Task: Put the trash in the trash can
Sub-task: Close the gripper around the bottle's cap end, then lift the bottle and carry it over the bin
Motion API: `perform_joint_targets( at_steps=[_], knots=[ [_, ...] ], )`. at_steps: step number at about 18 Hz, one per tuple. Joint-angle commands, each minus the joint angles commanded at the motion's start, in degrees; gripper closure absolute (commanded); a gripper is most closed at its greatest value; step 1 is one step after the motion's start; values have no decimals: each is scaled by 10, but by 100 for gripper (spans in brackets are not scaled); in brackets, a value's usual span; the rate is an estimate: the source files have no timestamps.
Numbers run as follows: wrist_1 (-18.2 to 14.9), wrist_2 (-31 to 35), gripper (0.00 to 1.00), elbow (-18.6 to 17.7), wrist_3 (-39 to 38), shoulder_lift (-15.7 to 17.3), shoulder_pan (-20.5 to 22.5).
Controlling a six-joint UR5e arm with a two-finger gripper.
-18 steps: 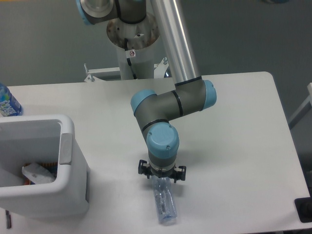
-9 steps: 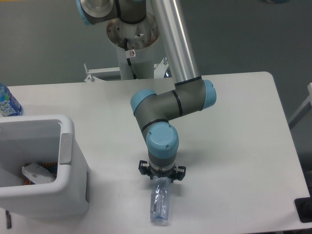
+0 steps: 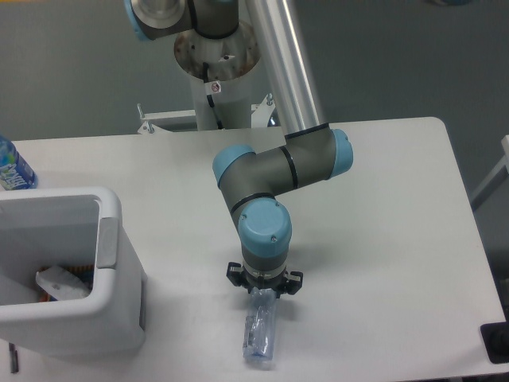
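1. Progress as I judge it from my remote seat: one piece of trash, a crumpled white wrapper (image 3: pixel 60 284), already lies inside the trash can (image 3: pixel 107 239); the second piece, a crushed bottle (image 3: pixel 260 334), is not yet in.

2. That bottle sits at the near edge of the surface (image 3: pixel 382 239), right of the trash can and well apart from it, its top end tucked under the arm's tool.

3. My gripper (image 3: pixel 263 293) points straight down over the bottle's top. The fingers show on either side of it, but I cannot tell whether they are spread or pinching the plastic.

4. What is left, in my estimate: secure the bottle, carry it left, drop it into the bin.

5. Materials: the bottle is thin clear plastic, dented and flattened, with a bluish tint. The trash can is smooth white plastic, rectangular, with a thick rounded rim. The surface is flat, matte and pale.

6. An uncrushed bottle with a bright blue label (image 3: pixel 12 169) stands at the far left edge; it is not trash.
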Motion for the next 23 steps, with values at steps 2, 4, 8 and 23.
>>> perform_joint_targets(
  at_steps=[2,4,8,23],
  knots=[
    [0,0,40,0,0,1,0],
    [0,0,41,2,1,3,0],
    [0,-4,43,6,1,5,1],
    [98,-176,49,26,-5,91,54]
  ],
)
